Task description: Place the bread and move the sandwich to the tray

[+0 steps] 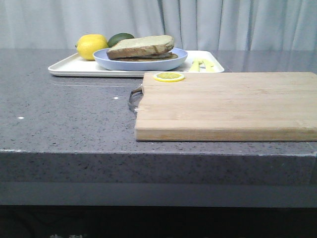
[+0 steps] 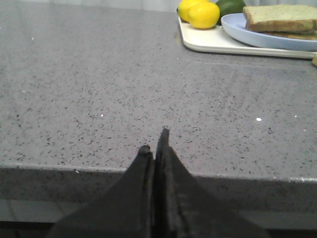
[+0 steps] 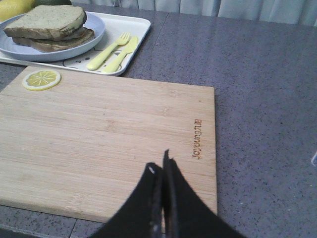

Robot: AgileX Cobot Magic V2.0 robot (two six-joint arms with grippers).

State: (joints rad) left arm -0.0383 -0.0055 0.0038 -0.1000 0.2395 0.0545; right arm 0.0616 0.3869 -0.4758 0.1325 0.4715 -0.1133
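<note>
Sandwich (image 1: 141, 48) w/ thick speckled bread (image 3: 47, 21) on round blue plate (image 1: 106, 60), on white tray (image 1: 64, 67). Left gripper (image 2: 154, 141) & right gripper (image 3: 158, 166) both clenched, empty.

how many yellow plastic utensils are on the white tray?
2: a pale yellow plastic fork and a pale yellow plastic knife, side by side on the white rectangular tray, beside the round light blue plate. Others may be hidden behind the plate.

Open room in front, crowded at the back

My left jaws face bare tabletop (image 2: 99, 89); my right hang over the cutting board (image 3: 109, 144), bare but for a lemon slice (image 3: 41, 79). The tray (image 1: 64, 68) behind is filled by plate (image 1: 106, 62), sandwich (image 1: 141, 47), lemon (image 1: 91, 46) and cutlery (image 3: 113, 52).
</note>
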